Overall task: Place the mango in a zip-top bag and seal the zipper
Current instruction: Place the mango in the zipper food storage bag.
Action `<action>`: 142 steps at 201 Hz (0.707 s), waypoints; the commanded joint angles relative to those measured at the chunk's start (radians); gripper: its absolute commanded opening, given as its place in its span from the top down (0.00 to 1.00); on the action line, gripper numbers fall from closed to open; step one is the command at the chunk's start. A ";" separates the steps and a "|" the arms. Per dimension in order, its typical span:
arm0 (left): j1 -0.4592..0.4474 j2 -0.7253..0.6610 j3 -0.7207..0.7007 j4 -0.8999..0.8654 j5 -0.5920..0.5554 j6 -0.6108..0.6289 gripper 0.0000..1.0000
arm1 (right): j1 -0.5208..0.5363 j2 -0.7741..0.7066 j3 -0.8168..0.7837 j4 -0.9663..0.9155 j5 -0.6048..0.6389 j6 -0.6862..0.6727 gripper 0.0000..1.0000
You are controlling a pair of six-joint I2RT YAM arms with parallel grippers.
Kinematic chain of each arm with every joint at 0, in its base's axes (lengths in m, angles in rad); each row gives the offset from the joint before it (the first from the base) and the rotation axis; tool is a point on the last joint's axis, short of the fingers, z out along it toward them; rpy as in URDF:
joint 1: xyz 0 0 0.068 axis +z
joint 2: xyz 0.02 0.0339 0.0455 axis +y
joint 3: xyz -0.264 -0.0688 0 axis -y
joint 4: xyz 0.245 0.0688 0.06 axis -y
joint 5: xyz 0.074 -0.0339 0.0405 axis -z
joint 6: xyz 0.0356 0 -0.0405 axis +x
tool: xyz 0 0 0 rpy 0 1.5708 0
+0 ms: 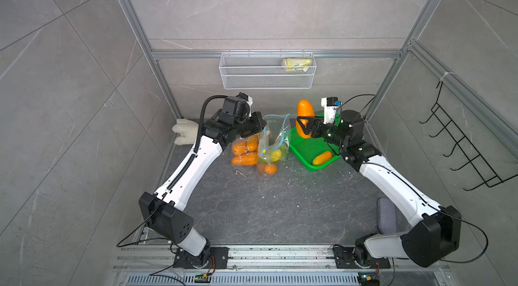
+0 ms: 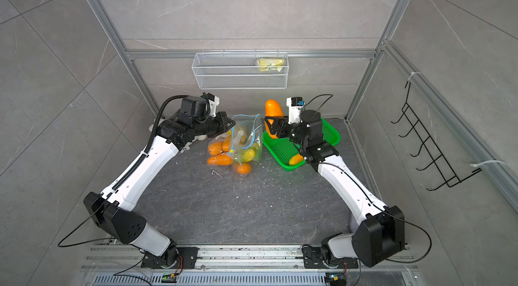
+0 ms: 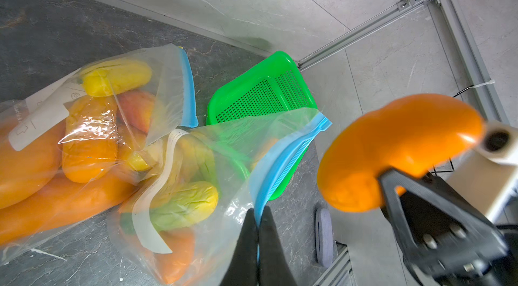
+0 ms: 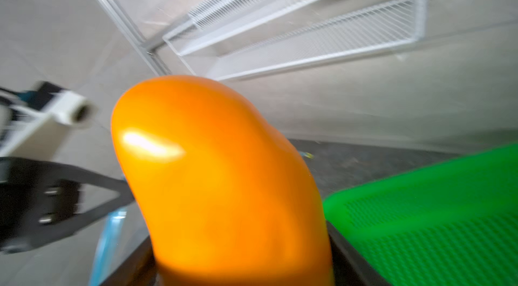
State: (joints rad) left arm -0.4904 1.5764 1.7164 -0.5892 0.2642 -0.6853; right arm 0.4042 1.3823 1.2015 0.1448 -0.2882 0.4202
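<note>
Grey pad (image 1: 386, 216): nearest of all, well apart from the green tray (image 1: 308, 148) on its near side, beside the right arm's base.
Second mango (image 1: 322, 157): lies on its side in the tray's near corner, orange-yellow.
Other bag (image 1: 244, 150): on the dark table, past the zip-top bag as seen from the tray. It is clear and packed with orange and yellow fruit.
Zip-top bag (image 1: 276, 137): stands just beside the tray on the side toward the left arm. It is clear plastic with a blue zipper strip, the mouth gapes upward, and yellow and orange fruit sit at the bottom.
Left gripper (image 3: 257, 214): jaws pressed narrow on the bag's blue strip, at the rim away from the tray, holding that rim up.
Right gripper (image 1: 304, 128): over the tray's edge that faces the bag, jaws clamped on the lower half of the mango.
Mango (image 1: 305, 108): held upright in the air above that tray edge, outside the bag and close to its mouth. It is smooth, glossy and evenly deep orange, long and gently curved like a bean, with a rounded top and a bright highlight. In the right wrist view it is blurred.
Wire basket (image 1: 266, 74): hangs on the back wall, far beyond the tray.
Yellow packet (image 1: 297, 64): in the basket's end nearest the tray.
</note>
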 commanded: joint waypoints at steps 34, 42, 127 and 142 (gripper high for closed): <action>0.000 -0.001 0.055 0.012 0.013 0.000 1.00 | 0.186 0.153 -0.132 0.682 0.081 0.189 0.68; 0.000 -0.001 0.060 0.008 0.013 0.002 1.00 | 0.199 0.182 -0.133 0.735 0.095 0.197 0.68; 0.000 -0.016 0.068 0.005 0.019 0.008 1.00 | 0.235 0.364 -0.179 0.950 0.219 0.062 0.49; 0.002 -0.025 0.066 -0.008 0.013 0.016 1.00 | 0.235 0.350 -0.198 0.923 0.243 0.023 0.42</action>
State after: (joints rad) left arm -0.4850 1.5772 1.7370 -0.6067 0.2588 -0.6849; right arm 0.6331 1.7325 1.0328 1.0191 -0.1013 0.5259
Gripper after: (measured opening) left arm 0.048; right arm 0.754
